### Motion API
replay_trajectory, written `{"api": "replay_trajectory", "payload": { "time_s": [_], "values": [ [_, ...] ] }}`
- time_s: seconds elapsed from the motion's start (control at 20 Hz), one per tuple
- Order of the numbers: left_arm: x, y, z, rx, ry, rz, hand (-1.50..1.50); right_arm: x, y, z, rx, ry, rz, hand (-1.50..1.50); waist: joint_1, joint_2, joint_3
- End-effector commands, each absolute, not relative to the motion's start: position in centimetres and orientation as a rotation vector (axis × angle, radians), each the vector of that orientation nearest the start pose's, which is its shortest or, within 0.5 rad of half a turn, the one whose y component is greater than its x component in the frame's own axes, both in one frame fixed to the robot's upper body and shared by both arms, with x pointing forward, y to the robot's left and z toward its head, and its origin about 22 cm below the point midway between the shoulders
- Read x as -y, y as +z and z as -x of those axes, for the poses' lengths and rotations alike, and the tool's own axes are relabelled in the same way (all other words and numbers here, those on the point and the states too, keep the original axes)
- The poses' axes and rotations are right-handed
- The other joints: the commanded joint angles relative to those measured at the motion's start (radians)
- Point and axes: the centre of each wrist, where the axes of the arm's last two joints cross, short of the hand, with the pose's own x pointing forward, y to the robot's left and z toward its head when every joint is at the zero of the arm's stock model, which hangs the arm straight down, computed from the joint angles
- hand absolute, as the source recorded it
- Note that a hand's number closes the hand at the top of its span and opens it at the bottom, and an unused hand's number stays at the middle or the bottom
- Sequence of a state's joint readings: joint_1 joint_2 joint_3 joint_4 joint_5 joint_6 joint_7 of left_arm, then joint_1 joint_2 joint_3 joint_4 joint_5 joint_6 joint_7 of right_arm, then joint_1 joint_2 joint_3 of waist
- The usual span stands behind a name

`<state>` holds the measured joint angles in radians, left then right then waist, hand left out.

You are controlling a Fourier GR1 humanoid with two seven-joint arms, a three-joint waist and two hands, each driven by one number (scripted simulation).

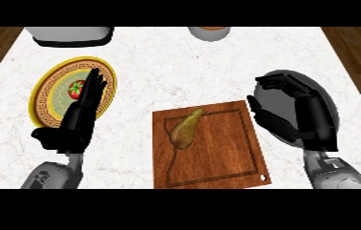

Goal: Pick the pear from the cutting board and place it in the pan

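While my right hand (310, 121) hovers, fingers apart, over the pan (276, 104) just right of the cutting board (226, 162), my left hand (78, 121) rests straight-fingered left of the board, above a plate (49, 86) holding a tomato (76, 88). The pear (185, 130) lies on the board's left half, apart from both hands, its long axis slanting: stem toward the board's far right, fat end near-left.

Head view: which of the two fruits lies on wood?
The yellow-green pear, on the cutting board. The red tomato sits on the yellow-rimmed plate at the left.
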<state>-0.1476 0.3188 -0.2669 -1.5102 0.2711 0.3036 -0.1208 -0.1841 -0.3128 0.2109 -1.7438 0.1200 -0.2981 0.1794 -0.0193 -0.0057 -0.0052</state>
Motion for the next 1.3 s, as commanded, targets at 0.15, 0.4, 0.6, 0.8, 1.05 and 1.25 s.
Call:
{"api": "replay_trajectory", "payload": {
  "time_s": [0.15,0.4,0.6,0.8,1.05,1.25],
  "values": [
    [-19.6,0.8,-24.1,1.680,-0.118,0.057,0.00,17.2,8.2,-19.9,1.713,0.321,0.522,-1.50,0.006,-0.002,0.003],
    [-21.0,1.7,-25.0,1.687,-0.140,0.067,0.00,16.9,12.5,-19.7,1.643,0.487,0.667,-1.50,0.016,0.002,0.003],
    [-20.5,0.6,-24.4,1.687,-0.140,0.083,0.00,14.2,12.6,-20.9,1.496,0.654,0.677,-1.50,0.026,0.005,0.003],
    [-20.4,1.8,-25.1,1.708,-0.160,0.075,0.00,11.2,14.2,-23.3,1.377,0.777,0.679,-1.50,0.033,0.006,0.004],
    [-18.9,0.7,-24.5,1.711,-0.150,0.073,0.00,8.8,12.6,-26.7,1.119,0.969,0.706,-1.50,0.050,0.010,0.003],
    [-19.2,1.3,-24.3,1.709,-0.133,0.090,0.00,6.4,9.8,-27.4,0.990,1.113,0.684,-1.50,0.045,0.008,0.005]
  ]
}}
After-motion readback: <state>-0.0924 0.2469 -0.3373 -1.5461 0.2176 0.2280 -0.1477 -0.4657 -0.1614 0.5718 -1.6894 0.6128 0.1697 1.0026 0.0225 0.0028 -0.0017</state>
